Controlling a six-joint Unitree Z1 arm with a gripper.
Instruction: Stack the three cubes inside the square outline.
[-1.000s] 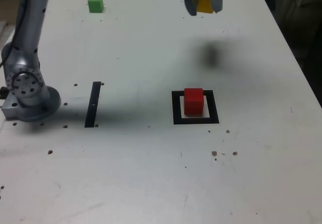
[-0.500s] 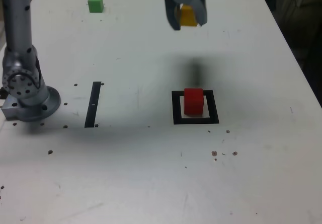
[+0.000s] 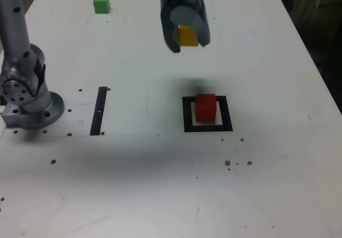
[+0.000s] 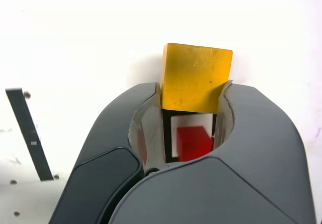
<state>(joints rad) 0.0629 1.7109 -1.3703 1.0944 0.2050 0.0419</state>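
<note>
White table point(image 3: 160, 195) with cubes and black marks

The pale, scuffed top carries dark specks, thickest across its middle. A red cube point(image 3: 205, 107) sits on the cream centre of the square outline point(image 3: 187, 121) — a thick black frame lying flat. Toward the exterior view's left lies a narrow black strip point(image 3: 99, 111), and beside it stands the arm's grey base point(image 3: 29, 107). A green cube point(image 3: 101, 4) rests well apart, near the far edge — alone there.
</note>
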